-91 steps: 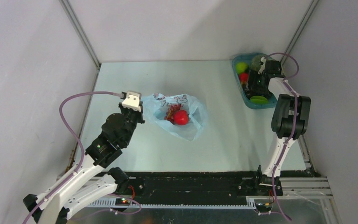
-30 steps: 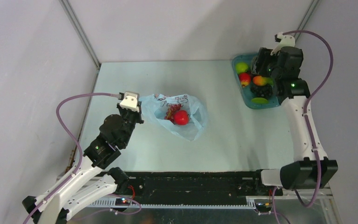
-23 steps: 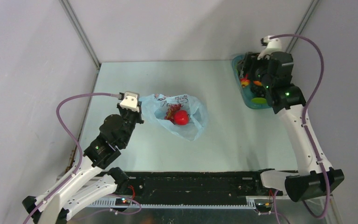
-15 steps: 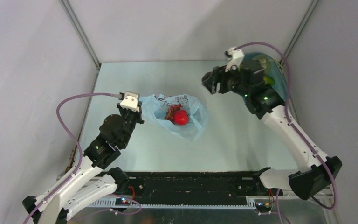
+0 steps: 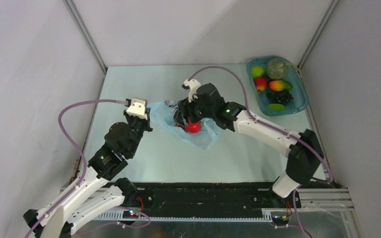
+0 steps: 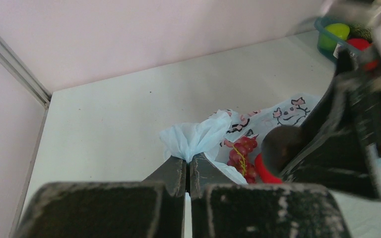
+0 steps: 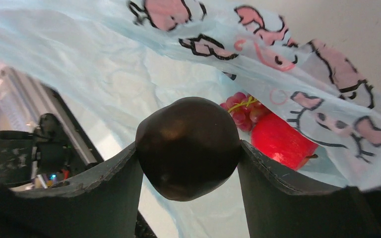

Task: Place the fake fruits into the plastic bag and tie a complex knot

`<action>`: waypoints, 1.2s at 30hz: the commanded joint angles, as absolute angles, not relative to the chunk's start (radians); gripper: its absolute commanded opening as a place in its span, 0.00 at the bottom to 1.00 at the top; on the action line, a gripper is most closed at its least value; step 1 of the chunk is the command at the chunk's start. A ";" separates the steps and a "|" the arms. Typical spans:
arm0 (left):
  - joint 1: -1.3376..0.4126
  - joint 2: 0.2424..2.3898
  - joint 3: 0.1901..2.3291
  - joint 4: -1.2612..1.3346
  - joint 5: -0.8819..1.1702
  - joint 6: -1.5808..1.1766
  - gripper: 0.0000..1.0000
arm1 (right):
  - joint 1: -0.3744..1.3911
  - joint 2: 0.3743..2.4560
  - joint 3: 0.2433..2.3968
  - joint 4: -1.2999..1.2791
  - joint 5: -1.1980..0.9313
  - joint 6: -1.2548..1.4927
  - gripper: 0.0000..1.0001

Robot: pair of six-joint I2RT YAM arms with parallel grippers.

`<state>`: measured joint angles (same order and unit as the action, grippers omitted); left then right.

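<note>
Thin crinkly film of bag [image 6: 198, 139] is pinched tight by left pincer [image 6: 187, 169]; smooth round dark fruit [image 7: 188, 148] is gripped by right pincer [image 5: 182, 118] @ bag mouth.

A teal oval tray [image 5: 282, 112] sits at the upper right of the pale table [image 5: 139, 84] — near the grey walls' corner.

The right arm [image 5: 268, 131] has swung from the teal tray [image 5: 302, 96] at far right to the scene's centre. The right gripper [image 7: 188, 148] now hangs at the mouth of the plastic bag [image 5: 204, 136], clamped on a dark round fruit [image 7: 188, 134].
</note>
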<state>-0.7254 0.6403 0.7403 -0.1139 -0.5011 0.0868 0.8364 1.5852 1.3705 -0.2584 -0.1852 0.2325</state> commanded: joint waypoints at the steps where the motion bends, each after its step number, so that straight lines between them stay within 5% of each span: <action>1: -0.723 0.626 0.742 -0.080 -0.503 0.083 0.00 | 0.870 1.670 1.439 -0.252 -0.040 0.218 0.29; 17: -0.723 0.635 0.739 -0.079 -0.502 0.084 0.00 | 0.928 1.905 1.528 -0.222 0.033 0.168 0.38; 19: -0.723 0.634 0.738 -0.077 -0.503 0.084 0.00 | 0.935 1.917 1.537 -0.220 0.042 0.165 0.45; 24: -0.723 0.637 0.739 -0.077 -0.500 0.084 0.00 | 0.938 1.919 1.537 -0.224 0.066 0.144 0.81; 27: -0.723 0.637 0.740 -0.077 -0.499 0.083 0.00 | 0.937 1.913 1.531 -0.223 0.072 0.139 0.90; 36: -0.722 0.634 0.740 -0.078 -0.500 0.084 0.00 | 0.940 1.875 1.511 -0.206 0.077 0.133 0.96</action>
